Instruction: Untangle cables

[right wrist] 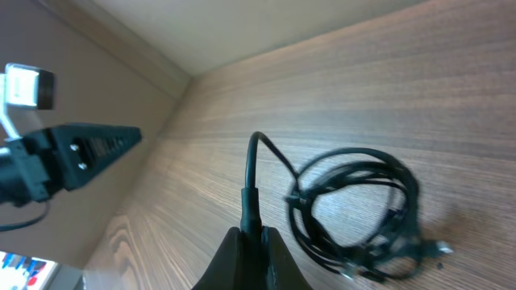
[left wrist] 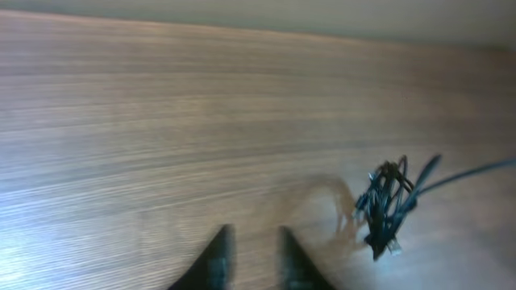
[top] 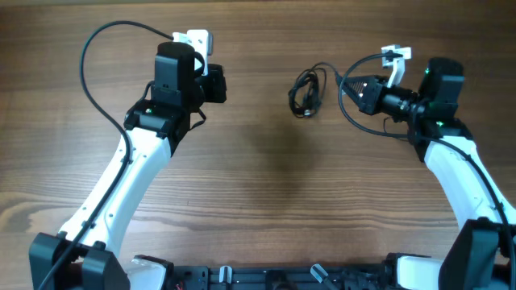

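While the right tool pinches the cables, the left tool gapes slightly, empty.

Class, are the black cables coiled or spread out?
Coiled: the cables lie in overlapping loops, and one strand runs into the right gripper.

The left arm and right arm are clad in white shells, with black joints and a green light near each wrist. Dark tapered fingers are seen on the left hand.
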`<state>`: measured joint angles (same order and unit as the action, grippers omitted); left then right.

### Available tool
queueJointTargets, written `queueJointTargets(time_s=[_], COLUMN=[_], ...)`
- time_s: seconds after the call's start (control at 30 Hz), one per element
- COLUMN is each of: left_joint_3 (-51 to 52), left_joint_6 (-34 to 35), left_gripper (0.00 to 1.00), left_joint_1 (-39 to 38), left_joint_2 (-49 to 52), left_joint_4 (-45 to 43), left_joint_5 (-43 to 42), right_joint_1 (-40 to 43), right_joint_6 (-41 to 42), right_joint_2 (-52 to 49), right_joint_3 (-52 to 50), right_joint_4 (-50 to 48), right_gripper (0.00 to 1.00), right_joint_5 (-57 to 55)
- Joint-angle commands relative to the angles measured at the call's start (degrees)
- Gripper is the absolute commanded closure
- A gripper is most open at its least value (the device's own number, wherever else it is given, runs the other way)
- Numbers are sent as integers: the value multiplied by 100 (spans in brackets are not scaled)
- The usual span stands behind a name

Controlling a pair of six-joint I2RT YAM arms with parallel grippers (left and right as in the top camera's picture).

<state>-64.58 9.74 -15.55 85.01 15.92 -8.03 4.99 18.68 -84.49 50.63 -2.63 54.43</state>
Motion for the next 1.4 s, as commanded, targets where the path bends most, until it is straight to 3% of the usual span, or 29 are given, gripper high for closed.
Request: queueJointTargets(time_s=[0.0, 0.1, 0.27, 0.47, 0.77, 0.9, 1.37], left_joint_3=[-101, -101, -101, -101, -101, -101, -101], left_joint_6=[-52, -55, -142, -352, -356, -656, -656], left_gripper=[54, 51, 59, 53, 59, 54, 51], left_joint_1=[31, -66, -428, -866, -911, -911, -909], left_joint_2=[304, 682, 1126, 1143, 1143, 1143, 1143], left_joint_4=[-4, -22, -363, -964, -1040, -1239, -1427], left_joint_5=[-962, -1432, -1858, -2433, -2688, -3416, -3088], right_joint_1=[13, 11, 11, 11, 11, 11, 11], right_joint_6=[133, 280, 581, 850, 848, 855, 1003], right_joint_2=[415, 667, 933, 988, 988, 988, 988], right_joint_3=[-7, -7, -7, -7, -7, -7, -7], right_joint_4=[-125, -203, -424, -658, -699, -699, -741], right_gripper=[95, 96, 96, 95, 95, 95, 95], right_joint_5=[557, 697, 990, 1086, 1084, 1086, 1388])
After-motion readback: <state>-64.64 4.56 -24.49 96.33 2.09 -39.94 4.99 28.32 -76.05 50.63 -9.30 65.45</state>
